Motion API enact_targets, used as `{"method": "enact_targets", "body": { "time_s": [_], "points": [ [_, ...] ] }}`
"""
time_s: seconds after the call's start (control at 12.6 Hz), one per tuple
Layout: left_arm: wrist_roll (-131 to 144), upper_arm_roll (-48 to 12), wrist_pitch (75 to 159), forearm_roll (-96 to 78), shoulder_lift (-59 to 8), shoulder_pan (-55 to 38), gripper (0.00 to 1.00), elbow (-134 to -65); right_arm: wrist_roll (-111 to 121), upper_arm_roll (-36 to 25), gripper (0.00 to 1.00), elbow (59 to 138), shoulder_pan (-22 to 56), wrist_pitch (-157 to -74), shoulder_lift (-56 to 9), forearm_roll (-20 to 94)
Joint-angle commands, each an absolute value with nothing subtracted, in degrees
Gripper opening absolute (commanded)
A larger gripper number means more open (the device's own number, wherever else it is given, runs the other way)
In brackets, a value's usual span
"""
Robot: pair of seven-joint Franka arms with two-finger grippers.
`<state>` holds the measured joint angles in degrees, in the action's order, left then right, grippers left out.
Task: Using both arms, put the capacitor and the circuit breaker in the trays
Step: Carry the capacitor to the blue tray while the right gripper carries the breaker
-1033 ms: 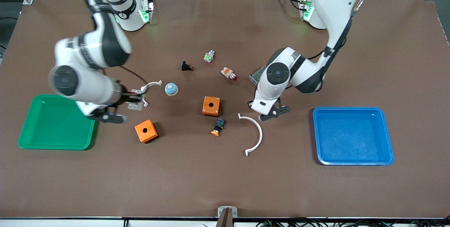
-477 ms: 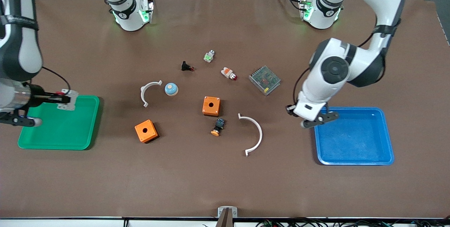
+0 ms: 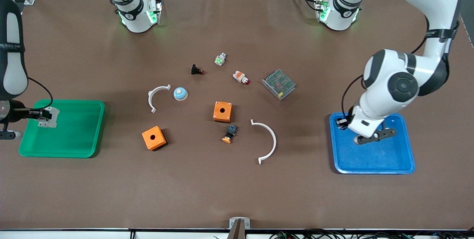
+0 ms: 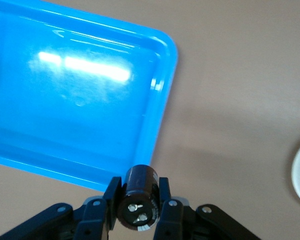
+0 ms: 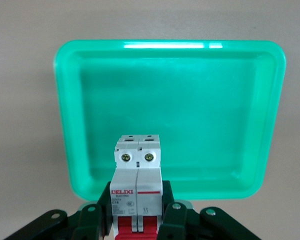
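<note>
Both arms have swung out from the middle of the brown bench to its two ends within the last second, and you now have each part carried over its tray. The left gripper [image 3: 364, 135], which a second ago hung beside the long white curved strip [image 3: 268, 140], now hangs over the shallow blue plastic tray [image 3: 403, 161] at the left arm's end, its jaws clamped on the capacitor [image 4: 138, 197], a small black cylinder with two metal terminals on its end face. In the left wrist view the capacitor sits just over the tray's rim rather than its middle.

The right gripper [image 3: 31, 114] has left the short white curved strip [image 3: 155, 96] and the blue-and-cream round button [image 3: 180, 93] and now hangs over the green plastic tray [image 3: 89, 146] at the right arm's end. Its jaws are closed on the circuit breaker [image 5: 138, 185], a white-grey two-pole block with red levers at the gripped end, which is over the tray's floor near the edge.

Neither part has been released, so the carry looks nearly done and the set-down is what remains. You will likely want the left arm a little farther in over the blue floor before the jaws part. The two orange square boxes [image 3: 222, 111], the silver mesh-covered box [image 3: 279, 84] and the smaller parts lie untouched mid-bench.
</note>
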<state>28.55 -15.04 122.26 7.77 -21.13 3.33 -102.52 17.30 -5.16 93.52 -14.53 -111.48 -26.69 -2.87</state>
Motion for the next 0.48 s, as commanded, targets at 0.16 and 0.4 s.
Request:
{"method": "enact_targets", "body": {
  "time_s": [0.16, 0.4],
  "points": [
    [24.36, -15.47, 126.29, 11.76, -25.04, 9.83, 0.00, -102.66, 21.71, -3.96, 0.09, 88.77, -17.40, -116.18, -35.06, -4.05],
    [18.31, -15.47, 129.63, 12.92, -27.85, 13.08, 0.00, -102.66, 20.93, -3.87, 0.09, 89.12, -18.45, -118.56, -36.65, -3.08]
  ]
}}
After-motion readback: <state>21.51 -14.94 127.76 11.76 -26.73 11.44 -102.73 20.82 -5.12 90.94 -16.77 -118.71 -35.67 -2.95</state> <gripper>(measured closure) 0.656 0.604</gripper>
